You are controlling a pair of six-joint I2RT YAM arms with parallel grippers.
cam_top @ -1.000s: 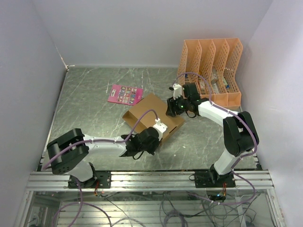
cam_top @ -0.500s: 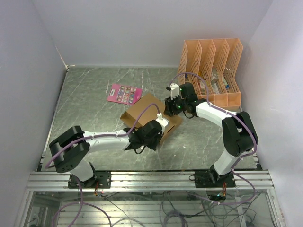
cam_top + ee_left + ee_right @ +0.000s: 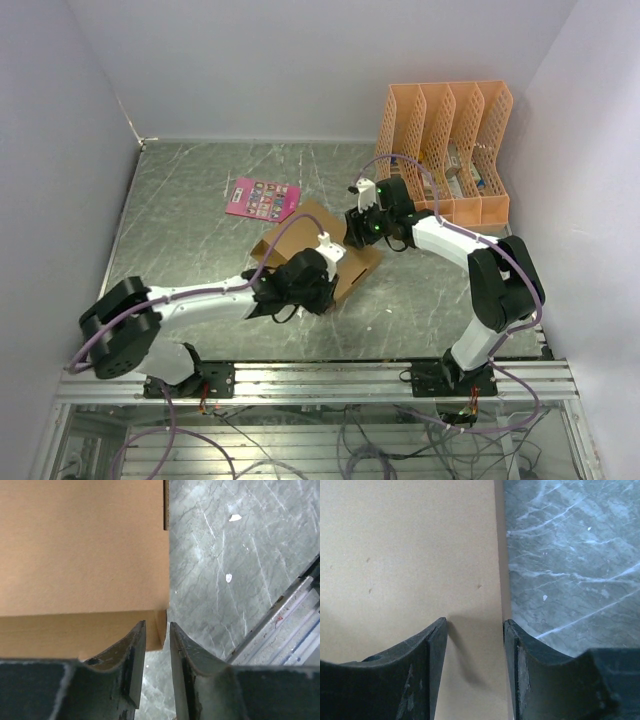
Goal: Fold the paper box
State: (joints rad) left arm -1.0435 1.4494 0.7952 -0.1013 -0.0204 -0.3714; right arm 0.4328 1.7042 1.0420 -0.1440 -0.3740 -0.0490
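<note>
Brown cardboard: the paper box (image 3: 313,220) is lying mid table (image 3: 170,240), near wall folded, and I am judging the fold partway, flaps left. Left gripper (image 3: 157,630) is sitting at the near corner, fingers almost together; I cannot tell the grip. Right gripper (image 3: 475,625) is gaping, straddling the far-right edge.

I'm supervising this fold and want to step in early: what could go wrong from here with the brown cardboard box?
1. The left claw meets the plain brown corrugated cardboard box only at one corner; it could slip off or crush that corner.
2. The right claw stands open over the box's edge, seemingly not clamping, so the sheet may slide on the grey marble-patterned table when pushed.
</note>
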